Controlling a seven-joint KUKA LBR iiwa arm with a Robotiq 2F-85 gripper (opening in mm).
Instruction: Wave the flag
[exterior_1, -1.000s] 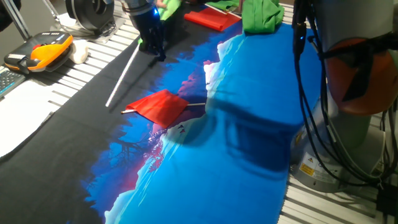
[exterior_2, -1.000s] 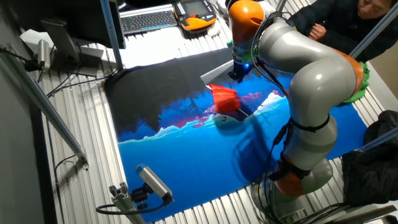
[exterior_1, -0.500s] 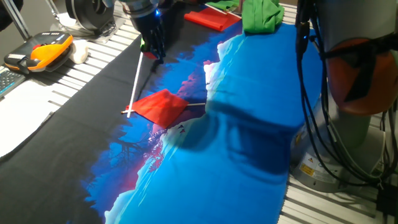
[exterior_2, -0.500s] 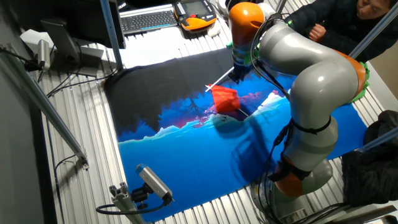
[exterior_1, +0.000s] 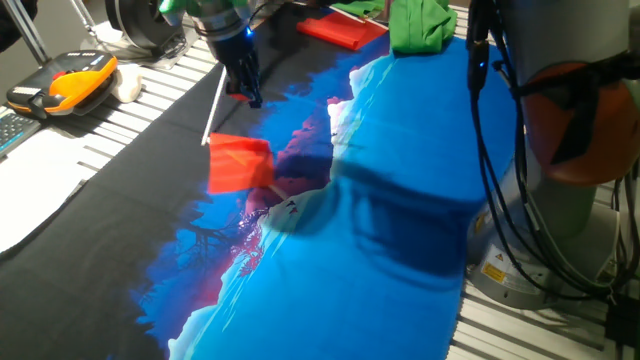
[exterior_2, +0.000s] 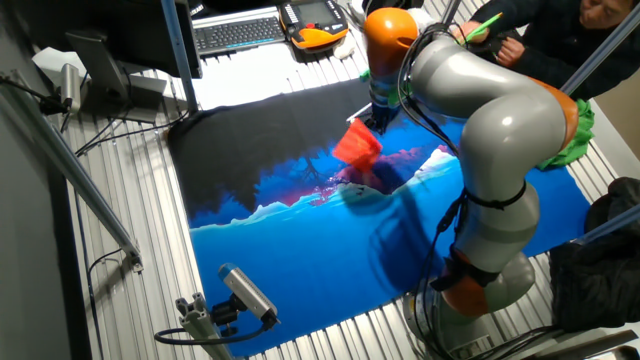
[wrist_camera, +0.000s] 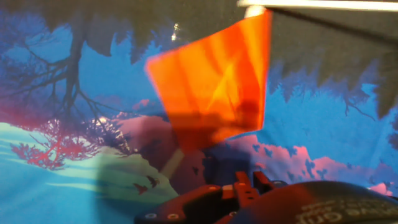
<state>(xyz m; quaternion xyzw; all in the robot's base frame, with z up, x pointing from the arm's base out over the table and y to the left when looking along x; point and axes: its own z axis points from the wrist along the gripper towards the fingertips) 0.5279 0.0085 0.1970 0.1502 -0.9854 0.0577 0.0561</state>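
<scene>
The flag (exterior_1: 240, 163) is a bright red cloth on a thin white stick (exterior_1: 215, 105). It lies on the blue and black printed table cloth (exterior_1: 380, 260), near its middle. My gripper (exterior_1: 246, 90) is shut above the table, away from the flag, and another stick slants down and to the left to the cloth. In the other fixed view the flag (exterior_2: 357, 143) lies on the cloth beside my gripper (exterior_2: 376, 118). In the hand view the flag (wrist_camera: 214, 81) is spread out in the middle and the other stick (wrist_camera: 311, 4) runs along the top edge.
A bright green cloth (exterior_1: 420, 25) and another red cloth (exterior_1: 340, 30) lie at the far edge. An orange teach pendant (exterior_1: 65, 85) and a keyboard (exterior_2: 235, 32) lie beside the table cloth. A person (exterior_2: 560, 30) stands at the far side. Cables (exterior_1: 500, 150) hang by the arm's base.
The flag lay flat on the printed cloth; the red cloth now lies farther left.
</scene>
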